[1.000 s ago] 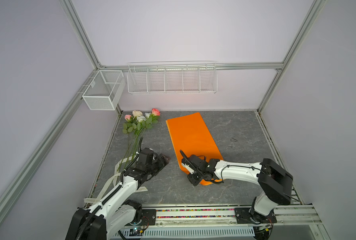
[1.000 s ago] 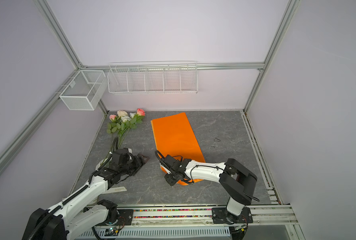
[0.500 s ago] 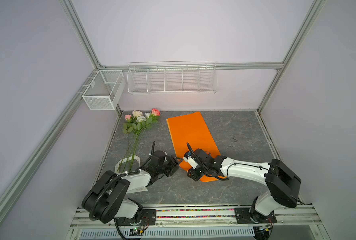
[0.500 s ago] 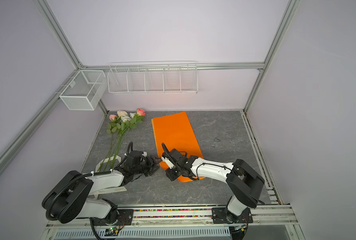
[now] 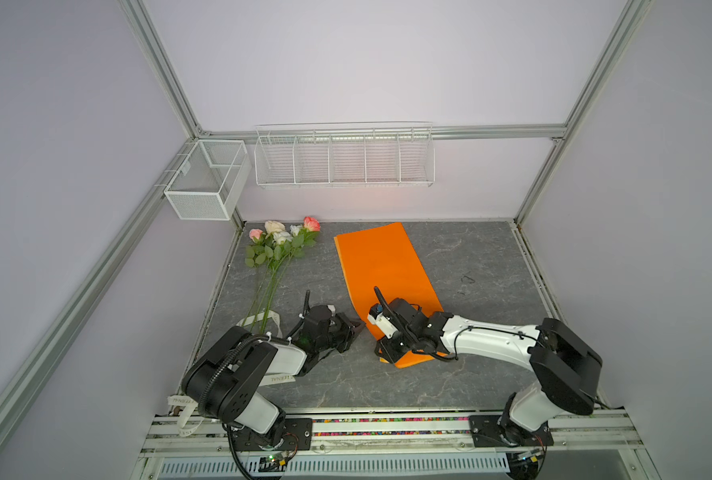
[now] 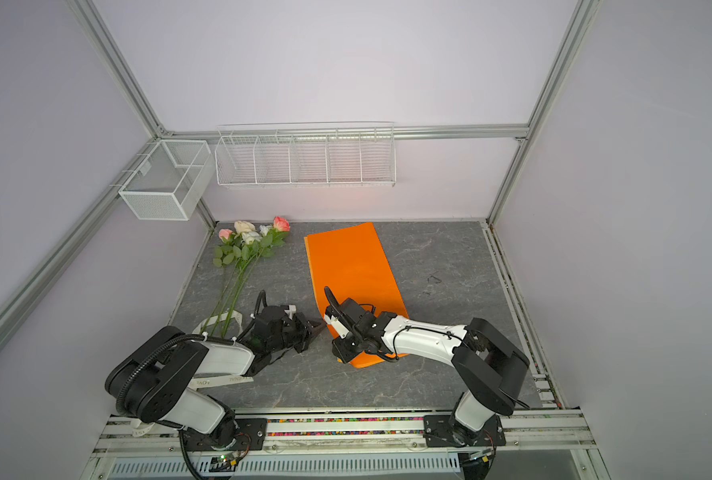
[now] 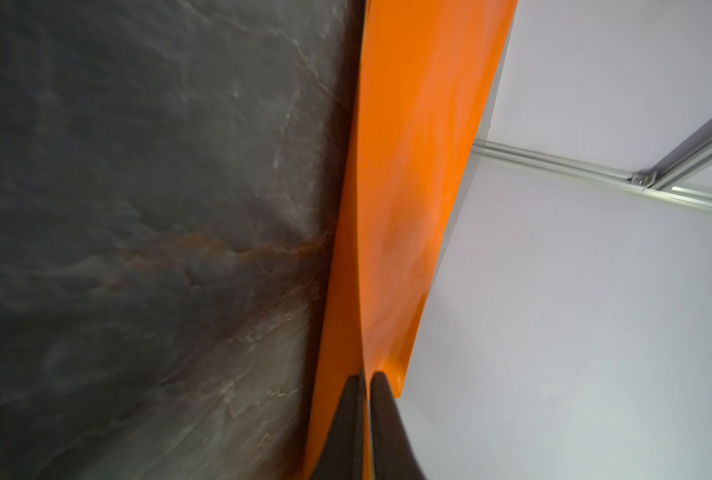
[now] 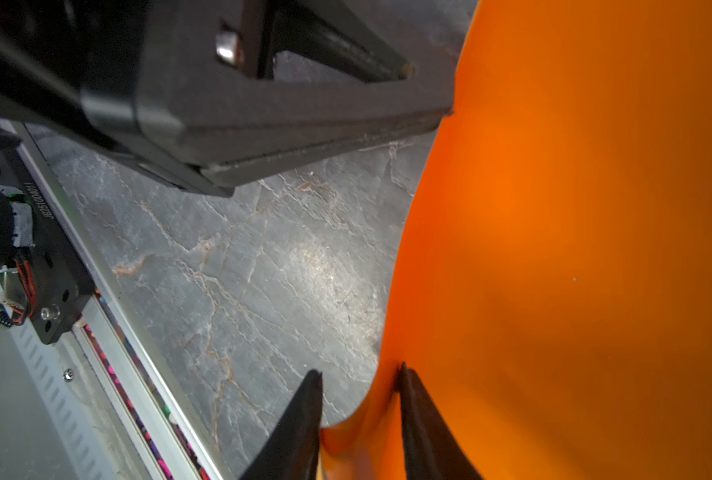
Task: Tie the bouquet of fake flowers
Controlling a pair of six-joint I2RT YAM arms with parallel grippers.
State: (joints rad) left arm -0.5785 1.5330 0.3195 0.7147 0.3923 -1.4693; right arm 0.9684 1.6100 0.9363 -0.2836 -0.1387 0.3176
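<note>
The bouquet of fake flowers [image 5: 277, 253] lies flat by the left edge of the grey stone-look table [image 5: 470, 374]. Its long axis runs from cut stem ends beside the left arm [image 5: 279, 359] away to blooms in the far-left corner. The left gripper [image 7: 362, 380] is clamped on the orange paper [image 5: 381, 266] at its near left edge. The right gripper [image 8: 358, 372] stands partly open, that sheet's raised near edge between its fingers. White wire baskets [image 5: 344, 160] hang on the far wall.
</note>
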